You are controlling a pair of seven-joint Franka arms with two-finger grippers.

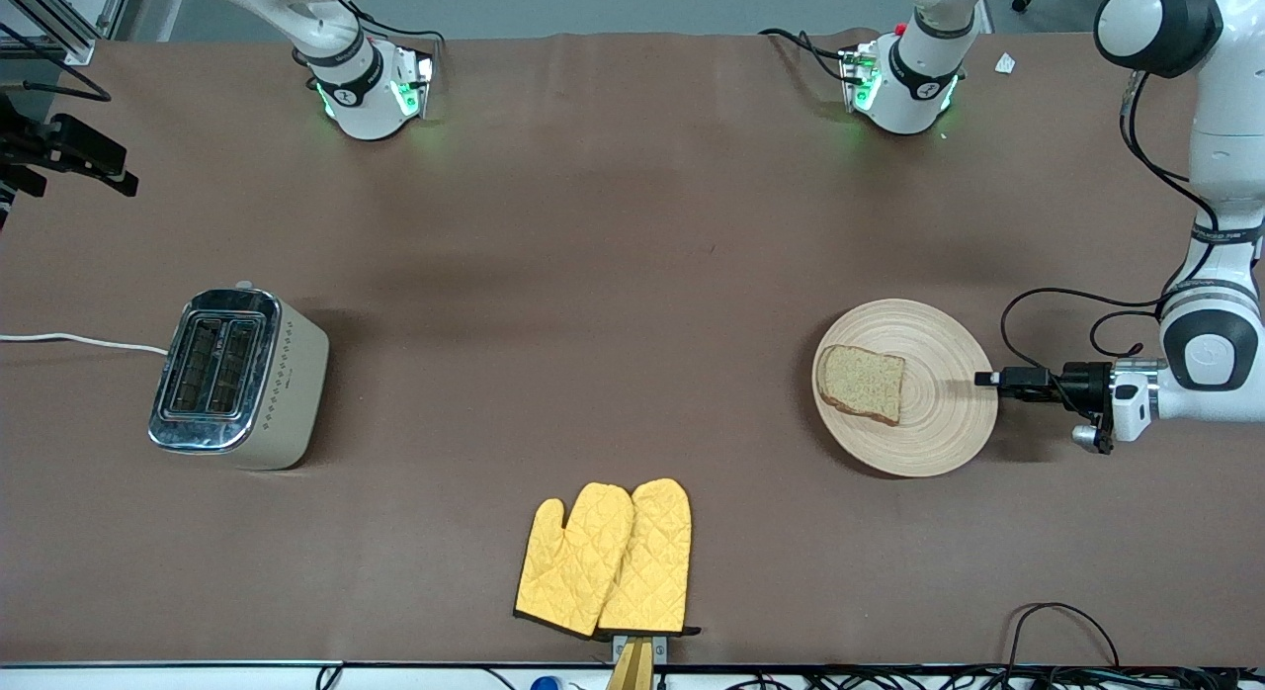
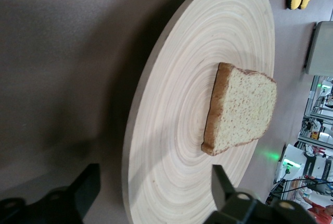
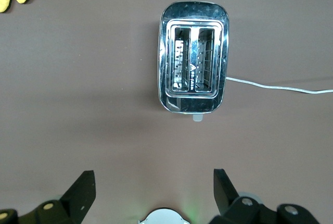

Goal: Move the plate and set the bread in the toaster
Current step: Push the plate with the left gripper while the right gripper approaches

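Left claw (image 1: pixel 980 379) at the plate (image 1: pixel 939 423) rim, fingers apart astride its edge; right claw (image 3: pixel 154 193) spread, waiting high over the toaster (image 1: pixel 237 377).

The plate is judged stiff, light, best pinched at its rim. The bread (image 1: pixel 863 384), soft and crumbly, lies flat just ahead of the left claw; toaster slots face upward.

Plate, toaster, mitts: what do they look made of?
Plate: pale wood, possibly bamboo, matte; concentric ring grain shows across its face in the left wrist view.
Toaster: shiny chrome-like metal top that mirrors its surroundings; cream body with small diamond marks, smooth, plastic or painted metal, can't tell which.
Oven mitts: yellow quilted fabric with diamond stitching and dark edging.
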